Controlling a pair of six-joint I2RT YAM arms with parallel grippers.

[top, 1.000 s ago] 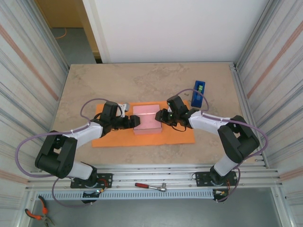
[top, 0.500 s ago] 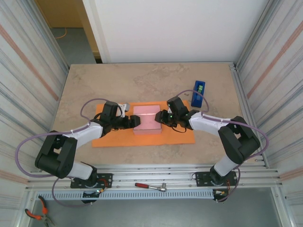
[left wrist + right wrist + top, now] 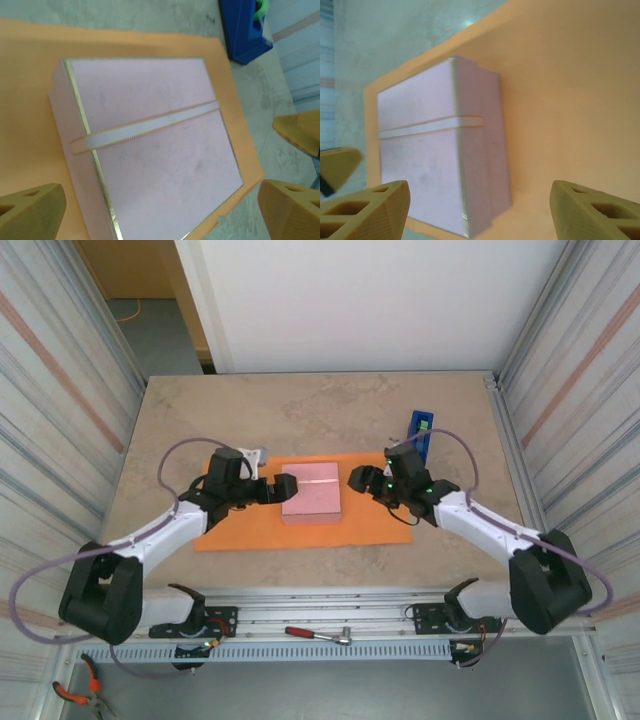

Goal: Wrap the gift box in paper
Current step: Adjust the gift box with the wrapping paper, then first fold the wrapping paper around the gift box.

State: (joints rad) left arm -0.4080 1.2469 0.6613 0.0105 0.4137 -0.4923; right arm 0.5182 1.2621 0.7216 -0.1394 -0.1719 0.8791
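The pink gift box [image 3: 312,494] lies flat on the orange paper [image 3: 240,532], its pale ribbon line running across the lid. My left gripper [image 3: 284,488] hovers just off the box's left side, open and holding nothing. My right gripper [image 3: 358,481] hangs off the right side, also open and empty. In the left wrist view the gift box [image 3: 150,160] lies below and between my fingers [image 3: 31,212], with the paper [image 3: 30,90] around it. The right wrist view has the gift box [image 3: 427,165] to the left on the paper [image 3: 565,100], ahead of my open gripper [image 3: 480,207].
A blue tape dispenser [image 3: 420,430] stands just past the paper's far right corner, close to my right arm, and shows again as the tape dispenser [image 3: 245,30]. The stone table [image 3: 300,415] is walled by ribbed panels left and right. A wrench [image 3: 318,635] lies on the front rail.
Both grippers have opened wider and risen, the right one moving further right. The box and paper have stayed in place.
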